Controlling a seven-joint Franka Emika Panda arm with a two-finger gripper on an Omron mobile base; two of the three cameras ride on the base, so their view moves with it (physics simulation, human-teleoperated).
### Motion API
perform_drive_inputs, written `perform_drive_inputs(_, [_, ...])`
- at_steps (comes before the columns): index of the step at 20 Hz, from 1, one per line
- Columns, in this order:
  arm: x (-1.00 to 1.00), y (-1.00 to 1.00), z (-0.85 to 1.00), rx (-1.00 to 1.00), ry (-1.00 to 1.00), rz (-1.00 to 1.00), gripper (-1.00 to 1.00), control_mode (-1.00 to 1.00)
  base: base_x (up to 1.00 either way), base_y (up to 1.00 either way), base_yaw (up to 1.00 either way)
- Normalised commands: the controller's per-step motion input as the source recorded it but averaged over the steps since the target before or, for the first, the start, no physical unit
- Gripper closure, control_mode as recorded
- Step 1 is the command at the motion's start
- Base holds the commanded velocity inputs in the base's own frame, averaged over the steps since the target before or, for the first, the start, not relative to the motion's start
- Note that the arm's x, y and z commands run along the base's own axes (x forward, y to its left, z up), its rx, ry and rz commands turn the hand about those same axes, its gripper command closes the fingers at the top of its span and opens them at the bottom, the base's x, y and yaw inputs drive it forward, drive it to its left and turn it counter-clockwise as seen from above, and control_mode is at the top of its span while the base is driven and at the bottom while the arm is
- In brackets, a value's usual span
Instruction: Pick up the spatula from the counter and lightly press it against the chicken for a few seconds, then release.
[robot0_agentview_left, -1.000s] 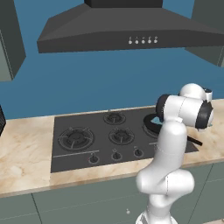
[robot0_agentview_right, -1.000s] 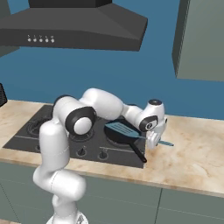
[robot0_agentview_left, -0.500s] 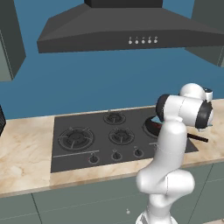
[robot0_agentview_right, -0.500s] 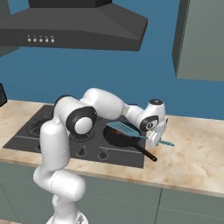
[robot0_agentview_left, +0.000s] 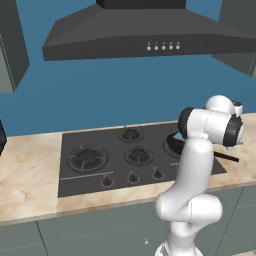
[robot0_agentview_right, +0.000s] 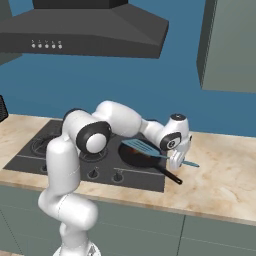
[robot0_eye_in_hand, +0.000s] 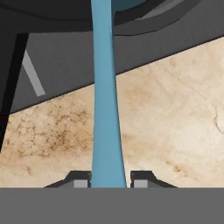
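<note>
Blue and thin, the spatula (robot0_agentview_right: 144, 148) looks light, fairly stiff and smooth to us; the gripper (robot0_eye_in_hand: 107, 180) clenches its handle toward the rear end, blade above the pan (robot0_agentview_right: 142, 161), a hold we judge adequate for gentle pressing.

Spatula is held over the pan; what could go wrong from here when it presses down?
1. The gripper holds the spatula on its thin handle, far from the blade, so pressing may twist it in the grip.
2. The handle of the pan seems to lie close below the gripper; going lower could knock it.
</note>
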Motion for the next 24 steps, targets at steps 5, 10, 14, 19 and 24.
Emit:
perform_drive_inputs(5, [0.00,0.00,-0.13,-0.08,-0.04,0.00,1.00,-1.00,0.00,0.00,0.00])
perform_drive_inputs(10, [0.00,0.00,-0.09,-0.07,-0.05,0.00,1.00,-1.00,0.00,0.00,0.00])
perform_drive_inputs(14, [0.00,0.00,-0.08,-0.08,-0.05,0.00,1.00,-1.00,0.00,0.00,0.00])
perform_drive_inputs(19, [0.00,0.00,-0.03,-0.07,-0.05,0.00,1.00,-1.00,0.00,0.00,0.00])
perform_drive_inputs(24, [0.00,0.00,0.01,-0.04,-0.07,0.00,1.00,-1.00,0.00,0.00,0.00])
